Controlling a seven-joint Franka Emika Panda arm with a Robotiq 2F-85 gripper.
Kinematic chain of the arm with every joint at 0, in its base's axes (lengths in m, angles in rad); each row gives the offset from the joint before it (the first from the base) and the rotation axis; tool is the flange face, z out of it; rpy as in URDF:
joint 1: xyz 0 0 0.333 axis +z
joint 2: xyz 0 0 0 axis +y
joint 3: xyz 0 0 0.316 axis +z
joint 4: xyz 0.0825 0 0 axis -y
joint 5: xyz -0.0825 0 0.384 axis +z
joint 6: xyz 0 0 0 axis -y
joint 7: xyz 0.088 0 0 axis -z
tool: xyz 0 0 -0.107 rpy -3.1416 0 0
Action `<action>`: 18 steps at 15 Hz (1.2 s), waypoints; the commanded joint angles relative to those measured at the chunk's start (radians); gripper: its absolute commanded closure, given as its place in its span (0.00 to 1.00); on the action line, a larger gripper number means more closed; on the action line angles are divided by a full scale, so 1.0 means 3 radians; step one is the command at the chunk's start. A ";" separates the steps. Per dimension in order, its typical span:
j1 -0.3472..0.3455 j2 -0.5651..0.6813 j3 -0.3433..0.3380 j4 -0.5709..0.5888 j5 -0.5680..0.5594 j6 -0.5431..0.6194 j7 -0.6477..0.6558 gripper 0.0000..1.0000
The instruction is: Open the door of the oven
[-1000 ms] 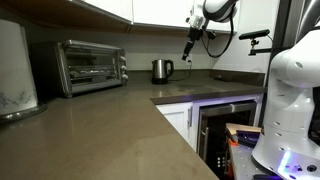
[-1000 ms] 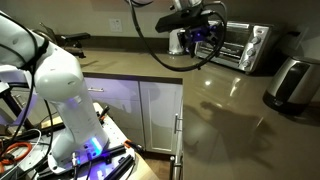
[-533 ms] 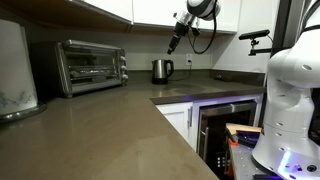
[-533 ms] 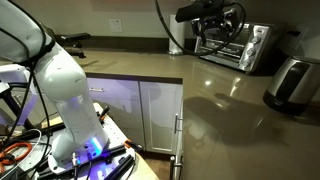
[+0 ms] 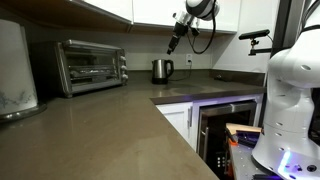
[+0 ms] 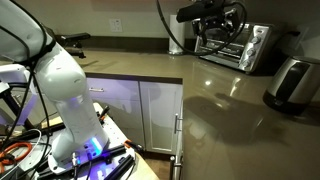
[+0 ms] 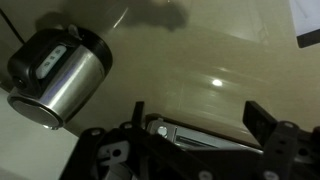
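Note:
The oven (image 5: 90, 66) is a small steel toaster oven at the back of the brown counter; it also shows in an exterior view (image 6: 238, 45). Its glass door (image 5: 86, 68) with the bar handle is shut. My gripper (image 5: 172, 44) hangs in the air above the steel kettle (image 5: 162, 70), well to the side of the oven and apart from it. In an exterior view the gripper (image 6: 222, 30) overlaps the oven's front. In the wrist view the jaws (image 7: 195, 112) are open and empty, with the kettle (image 7: 55, 75) at the upper left and a silver edge (image 7: 200, 135) between the fingers.
A built-in black-glass appliance (image 5: 225, 130) sits under the counter. A white paper towel roll (image 5: 15, 70) stands at the counter's near end. A steel appliance (image 6: 290, 82) stands beside the oven. Upper cabinets (image 5: 120, 10) hang above. The white robot base (image 6: 55, 90) stands by the cabinets.
From one second ago the arm rose and swung toward the oven side. In the last half second it has barely moved.

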 commanded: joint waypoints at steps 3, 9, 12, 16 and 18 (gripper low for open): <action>0.0013 0.0094 0.0056 0.0009 0.0206 0.0121 -0.0095 0.00; 0.0294 0.0303 0.0044 0.0072 0.0700 0.0347 -0.0217 0.00; 0.0375 0.0406 0.0041 0.0086 0.0852 0.0644 -0.0250 0.00; 0.0559 0.0547 -0.0016 0.0100 0.1126 0.1069 -0.0409 0.00; 0.0734 0.0605 -0.0128 0.0110 0.1204 0.1280 -0.0494 0.00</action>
